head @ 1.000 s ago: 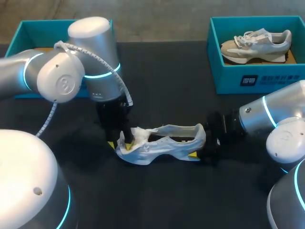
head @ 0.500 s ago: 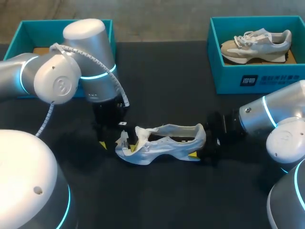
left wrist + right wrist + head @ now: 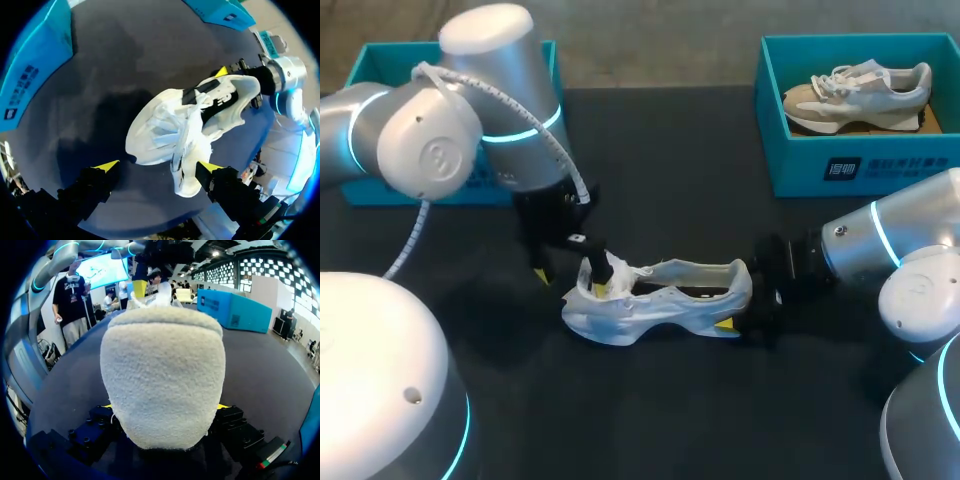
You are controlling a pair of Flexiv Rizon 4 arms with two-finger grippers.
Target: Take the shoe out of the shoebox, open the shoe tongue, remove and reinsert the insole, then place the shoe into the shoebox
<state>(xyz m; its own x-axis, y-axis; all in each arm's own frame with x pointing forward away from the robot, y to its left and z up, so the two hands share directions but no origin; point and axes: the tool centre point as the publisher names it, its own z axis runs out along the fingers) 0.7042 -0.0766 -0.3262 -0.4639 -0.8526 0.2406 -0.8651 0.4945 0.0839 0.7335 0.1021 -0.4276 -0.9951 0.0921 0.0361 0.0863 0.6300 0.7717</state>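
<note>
Black and matte, the table [image 3: 660,420] carries everything. Nearest the robot, near the table's middle, lies the pale grey-white fabric shoe [image 3: 660,300], out of any box, resting on its sole with its toe toward the left arm and its heel toward the right arm. The right gripper [image 3: 163,406] comes in low from the right and is closed on the shoe's rounded, fuzzy heel: in the right wrist view the heel sits squarely between the two fingers, with a sliver of yellow tip showing at either side against it. At the other end the left gripper [image 3: 158,166] hangs down over the toe with its fingers spread wide and clamped on nothing. In the head view one yellow tip stands just outside the toe, above the table, while the other finger is down at the front of the shoe's opening. In the left wrist view that finger lies against a loose, crumpled white flap at the shoe tongue [image 3: 187,150], and the toe sits in the gap between the fingers. Farther back, at the far right corner, an open teal cardboard shoebox [image 3: 860,165] holds a beige and white laced sneaker [image 3: 860,95] sitting on its sole. At the far left corner, a second teal shoebox [image 3: 380,60] stands partly hidden behind the left arm, so its contents cannot be told.
</note>
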